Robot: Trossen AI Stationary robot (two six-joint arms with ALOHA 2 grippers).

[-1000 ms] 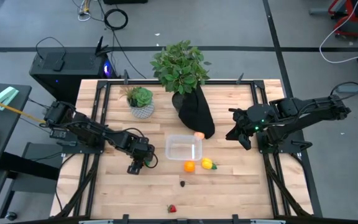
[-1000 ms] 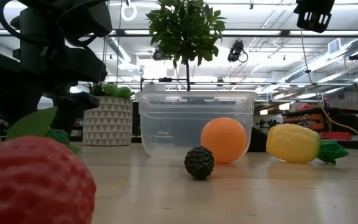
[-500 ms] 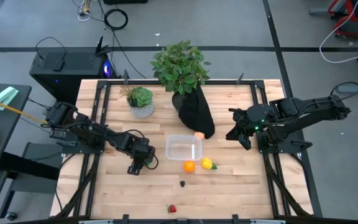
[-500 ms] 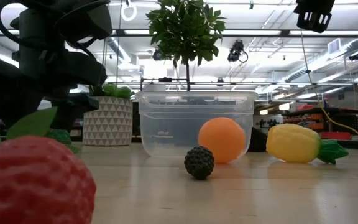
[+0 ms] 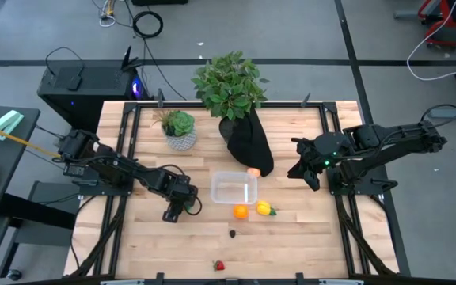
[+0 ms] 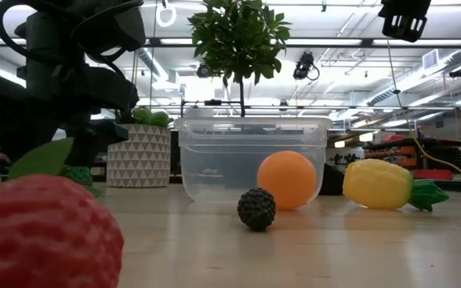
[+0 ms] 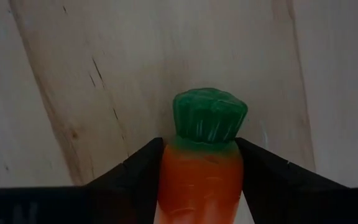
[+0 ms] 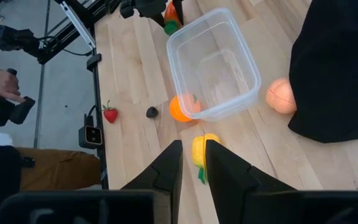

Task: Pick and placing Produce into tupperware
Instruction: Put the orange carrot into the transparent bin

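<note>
**Carrot sitting between the left claw's fingers, most of it hidden**

The carrot [image 7: 202, 162] is down on the wood at the table's left side, left of the tupperware [image 5: 234, 189]. The left wrist view shows only its green top and the upper part of the orange body; the rest is cut off at the frame edge. The left gripper [image 5: 187, 206] has 1 dark finger on each side of the carrot, right up against the orange, so it looks clamped on it, though I can't tell how firm the squeeze is. From overhead the carrot is basically swallowed by the gripper, and in the low view the strawberry blocks all but a bit of its green top.

The tupperware sits near the table's middle, clear-walled with nothing visible inside. Just in front of it are the orange [image 5: 241, 211] and the yellow piece [image 5: 265, 209], side by side; in the low view the orange looks to be touching the container wall. The tiny dark piece [image 5: 233, 233] is a bit nearer, and the strawberry [image 5: 219, 265] is at the near edge, so close to the low camera that it's a big cropped red blob. The peach-coloured ball [image 5: 253, 171] is tucked against the black cloth [image 5: 250, 142] behind the container, partly tucked under its edge.

The right gripper [image 5: 305, 176] hovers off to the right, well apart from everything, fingers nearly together with only a slim gap, holding nothing.
</note>
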